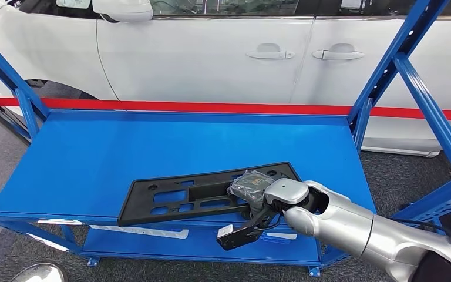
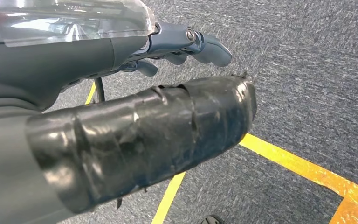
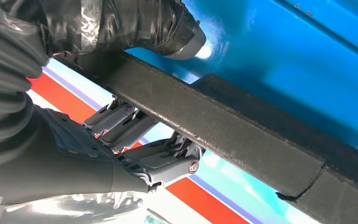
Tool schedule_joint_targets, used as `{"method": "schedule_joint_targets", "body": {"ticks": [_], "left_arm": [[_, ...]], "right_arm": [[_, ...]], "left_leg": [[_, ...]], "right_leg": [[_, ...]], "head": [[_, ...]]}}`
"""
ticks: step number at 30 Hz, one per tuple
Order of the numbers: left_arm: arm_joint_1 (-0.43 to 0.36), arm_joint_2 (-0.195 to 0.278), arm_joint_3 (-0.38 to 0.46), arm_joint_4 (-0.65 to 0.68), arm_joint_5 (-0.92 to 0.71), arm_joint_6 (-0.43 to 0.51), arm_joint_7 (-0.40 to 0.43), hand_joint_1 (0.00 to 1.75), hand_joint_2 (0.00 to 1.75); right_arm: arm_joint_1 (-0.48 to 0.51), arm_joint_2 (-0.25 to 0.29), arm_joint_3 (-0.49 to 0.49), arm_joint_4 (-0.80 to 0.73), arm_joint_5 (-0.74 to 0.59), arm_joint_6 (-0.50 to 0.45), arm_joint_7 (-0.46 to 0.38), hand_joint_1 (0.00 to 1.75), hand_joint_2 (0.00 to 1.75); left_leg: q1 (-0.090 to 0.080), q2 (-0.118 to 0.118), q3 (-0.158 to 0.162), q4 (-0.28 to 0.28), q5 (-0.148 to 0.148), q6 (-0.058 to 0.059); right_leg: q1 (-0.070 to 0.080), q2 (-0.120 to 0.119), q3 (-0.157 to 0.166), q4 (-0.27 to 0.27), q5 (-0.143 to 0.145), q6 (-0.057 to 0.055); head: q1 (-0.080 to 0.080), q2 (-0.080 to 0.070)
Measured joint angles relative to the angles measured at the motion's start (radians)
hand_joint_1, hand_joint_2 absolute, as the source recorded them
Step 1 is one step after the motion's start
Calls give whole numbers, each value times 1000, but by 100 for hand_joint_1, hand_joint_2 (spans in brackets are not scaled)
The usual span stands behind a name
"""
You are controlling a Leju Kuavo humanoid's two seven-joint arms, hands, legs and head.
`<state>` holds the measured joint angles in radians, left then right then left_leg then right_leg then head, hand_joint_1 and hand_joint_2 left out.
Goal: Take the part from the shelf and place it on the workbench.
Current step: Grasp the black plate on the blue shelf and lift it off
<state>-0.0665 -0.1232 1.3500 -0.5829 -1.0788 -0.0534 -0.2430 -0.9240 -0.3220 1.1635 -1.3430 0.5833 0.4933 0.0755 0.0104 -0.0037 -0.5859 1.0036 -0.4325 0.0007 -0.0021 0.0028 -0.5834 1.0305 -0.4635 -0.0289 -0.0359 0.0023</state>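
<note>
**Right hand has the part at the shelf edge — watch the lift**

Your right hand (image 1: 257,198) is clamped on the flat black plastic part with rectangular cut-outs (image 1: 199,194), near its right end. In the right wrist view the taped thumb (image 3: 135,23) presses on one face of the part's edge (image 3: 223,126) and the grey fingers (image 3: 158,161) curl in under the other, so the grip looks closed around the rim. The part lies on the blue metal shelf (image 1: 94,164), along its near edge and right of centre, its left end running well out from the hand. Whether it has left the surface yet, you cannot tell.

Your left hand (image 2: 186,46) hangs over the grey carpet (image 2: 307,70) with yellow floor tape (image 2: 298,163); its fingers are extended and hold nothing.

The risk from here is leverage. You hold a long part at one end, so the free left end is likely to sag or swing as it comes up, and could twist out of the pinch. The blue upright (image 1: 411,88) stands close on the right, and the white car (image 1: 211,53) sits just beyond the shelf; a wide swing could strike either. Draw it towards you level and slowly.
</note>
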Motion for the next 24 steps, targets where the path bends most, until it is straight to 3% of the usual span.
{"method": "schedule_joint_targets", "body": {"ticks": [9, 13, 24], "left_arm": [[0, 0, 0, 0, 11, 0, 0, 0, 0], [2, -4, 1, -4, 40, -9, 0, 0, 175], [7, -40, 1, -72, 58, -43, 7, 0, 175]], "right_arm": [[5, -7, -5, -18, 2, -35, -3, 175, 175], [7, -12, -47, -80, 19, -82, 7, 175, 175], [-18, -13, -224, -273, 68, -88, 28, 175, 175]], "left_leg": [[0, 0, 0, 0, 0, 0], [0, 0, -1, 0, 0, 0], [0, -1, -4, 0, 0, 0]], "right_leg": [[0, 0, 0, 0, 0, 0], [0, 0, -1, 0, 0, 0], [0, -2, -2, 0, 0, 0]], "head": [[0, 0], [0, 0], [0, 0]]}}
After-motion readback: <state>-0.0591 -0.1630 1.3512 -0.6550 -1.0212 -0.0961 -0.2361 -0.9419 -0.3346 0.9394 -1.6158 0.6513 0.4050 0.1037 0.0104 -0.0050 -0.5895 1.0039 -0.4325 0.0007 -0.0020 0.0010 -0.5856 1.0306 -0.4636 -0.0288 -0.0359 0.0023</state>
